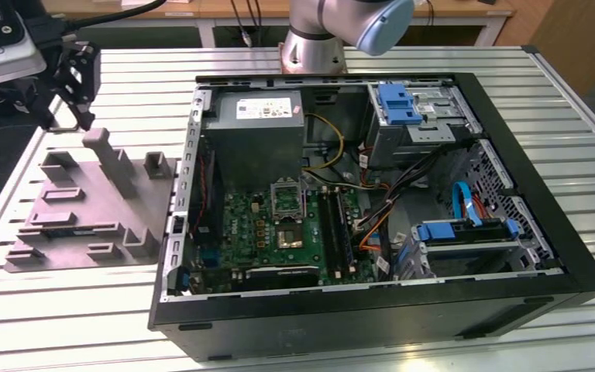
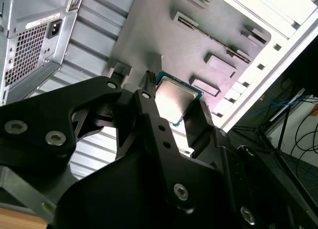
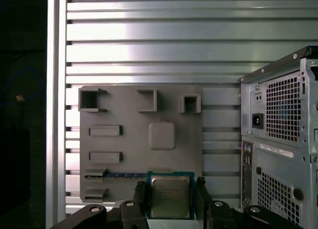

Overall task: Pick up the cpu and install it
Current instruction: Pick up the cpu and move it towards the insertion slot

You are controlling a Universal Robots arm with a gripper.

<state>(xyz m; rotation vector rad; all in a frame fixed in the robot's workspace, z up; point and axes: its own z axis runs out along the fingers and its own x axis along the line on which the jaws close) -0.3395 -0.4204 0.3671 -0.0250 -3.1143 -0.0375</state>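
Upper left of the exterior view: your gripper (image 1: 75, 81) hangs above the far corner of the slatted table (image 1: 70, 325), up off the grey fixture (image 1: 80, 209) that sits just below it in the frame. In both wrist views it's gripping the cpu (image 3: 170, 196): black fingers (image 3: 140, 198) press on two opposite edges, w/ the silver top and green rim showing between them. In the second wrist view the cpu (image 2: 176, 97) is clear of the fixture, which lies beyond it w/ its posts and blocks in sight.

Centre of the exterior view: the arm's base (image 1: 318, 43) stands at the top edge, right behind the open pc case (image 1: 380, 310). The case lies on its side, touching or just beside the fixture's right edge. Inside, the psu (image 1: 258, 136) fills the upper left part and the green motherboard (image 1: 261, 232) lies below it. The socket frame (image 1: 288, 198) sits on the board approx mid-case, well apart from your gripper and the chip.

Right side of the case: one blue drive caddy (image 1: 399, 105) near the top, a second blue caddy (image 1: 463, 231) lower down, and loose cables between them.
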